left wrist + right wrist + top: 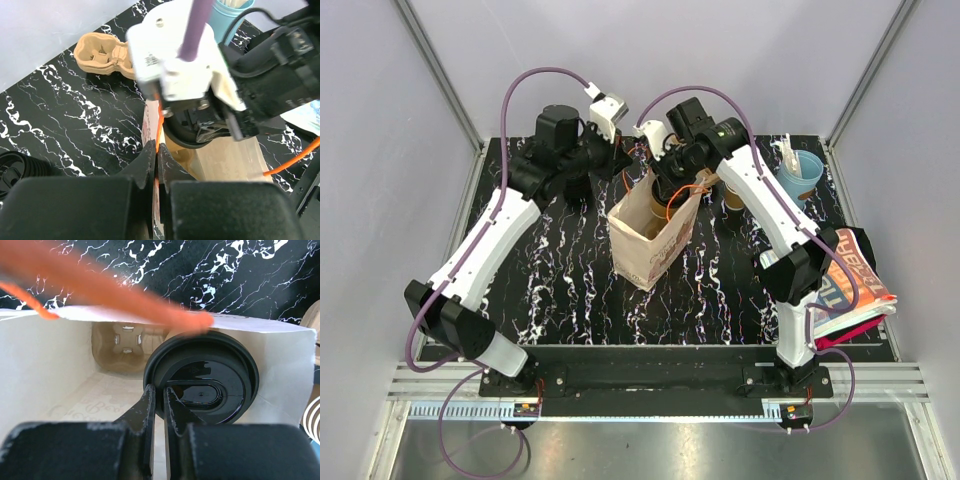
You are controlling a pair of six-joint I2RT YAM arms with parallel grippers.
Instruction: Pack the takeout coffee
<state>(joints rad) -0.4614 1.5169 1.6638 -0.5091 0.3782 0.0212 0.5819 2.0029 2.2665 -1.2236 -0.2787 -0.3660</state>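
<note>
Found the takeout coffee (202, 382) within the open mouth of the paper bag (645, 245), with only its black lid (220, 355) showing from the right wrist and the cup body hidden beneath. Held it there in the right end effector (159, 396), jaws drawn narrow on the near rim of the lid. Pinched one orange handle of the bag in the left end effector (157, 156), jaws fully closed on the cord. Saw a pulp carrier (127, 342) deep in the bag, past the lid, and a second pulp carrier (102, 52) out on the desk (60, 115), right next to the bag.

Judged the hold on the lid alone the weakest point: risk of the lid popping off under the cup's weight, dropping the cup and spilling coffee into the bag. Judged the other orange handle, lying across the mouth just above the lid, likely to snag the lid or the fingers on the way down or on withdrawal, dragging the bag off its footing. Feared a slip of the thin handle out of the left pinch, letting the mouth sag shut against the cup. Rated a crooked landing on the carrier below as a further hazard, leaving the cup leaning and prone to tipping on release. Could not tell from these views the gap between cup base and carrier.
</note>
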